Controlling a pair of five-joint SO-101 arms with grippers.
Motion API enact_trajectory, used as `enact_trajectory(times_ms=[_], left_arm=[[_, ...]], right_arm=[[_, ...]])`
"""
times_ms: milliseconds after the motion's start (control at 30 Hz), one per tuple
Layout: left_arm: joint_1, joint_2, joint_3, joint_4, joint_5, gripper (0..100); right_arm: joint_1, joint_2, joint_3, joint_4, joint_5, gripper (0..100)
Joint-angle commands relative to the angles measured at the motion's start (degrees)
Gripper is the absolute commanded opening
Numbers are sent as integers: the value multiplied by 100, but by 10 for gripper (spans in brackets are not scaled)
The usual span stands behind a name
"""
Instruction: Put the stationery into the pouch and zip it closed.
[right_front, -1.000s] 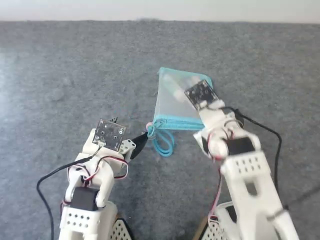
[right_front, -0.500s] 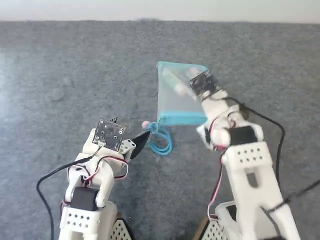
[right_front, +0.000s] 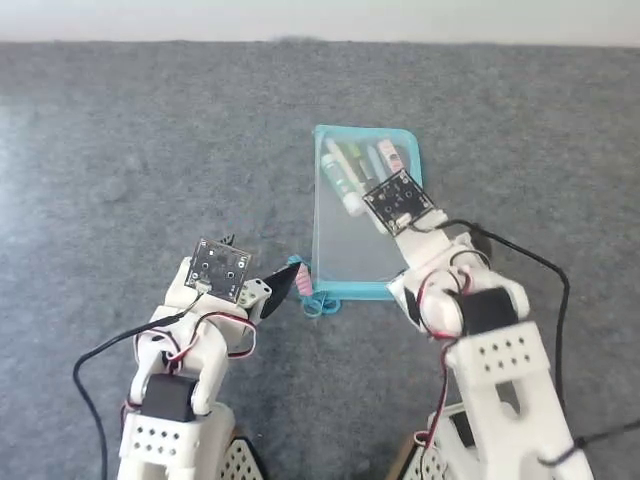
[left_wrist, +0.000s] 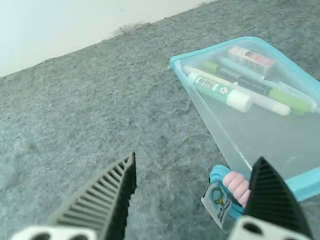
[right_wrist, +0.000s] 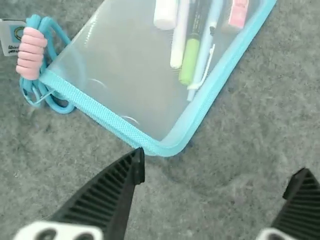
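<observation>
My left end effector (left_wrist: 196, 165) has not budged over the last second: jaws spread wide, parked low over the grey tabletop (right_front: 150, 150), one finger just beside the pink bead charm (left_wrist: 235, 186) and the looped blue strap (right_front: 320, 303) at the pouch's near left corner. And there's the change: a second ago the pouch (right_front: 355, 250) was hoisted and tilted up off the tabletop, and now it lies flat, long side running away from me, with the stationery (right_front: 355, 165) slid to its far end, plainly showing through the clear face. On the right, my right end effector (right_wrist: 220, 165) has let go; its jaws stand apart, hovering over the near right corner of the pouch and gripping nothing. With both sides empty and the pens inside, I judge the job close to finished, though I cannot tell from here whether the zip is run fully home. As for writing, a small tag (left_wrist: 216, 199) hangs by the beads with a printed mark, and the pens carry labels, but none of it is legible to me.
</observation>
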Motion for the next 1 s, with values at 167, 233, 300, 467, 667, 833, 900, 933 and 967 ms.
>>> enact_trajectory(times_ms=[167, 233, 300, 467, 667, 833, 900, 933, 967], left_arm=[[-53, -88, -321, 26, 132, 338], [-185, -97, -347, 26, 141, 338], [-387, -97, -426, 35, 158, 338], [-589, -97, -479, 35, 176, 338], [-554, -1169, -479, 774, 325, 338], [-545, -1073, -585, 879, 360, 338], [-545, -1143, -567, 879, 369, 338], [-545, -1143, -567, 879, 369, 338], [-545, -1143, -567, 879, 369, 338]], right_arm=[[4, -1552, 519, -57, -53, 97], [4, -1780, 668, -57, -44, 45], [4, -1982, 853, -57, -35, 20], [13, -2352, 1319, -57, -35, 16], [13, -2958, 1758, -66, -26, 16], [13, -3600, 2180, -180, -26, 16], [84, -3873, 2338, -171, -26, 16], [180, -4004, 2435, -180, -26, 16], [295, -4154, 2523, -180, -26, 16]])
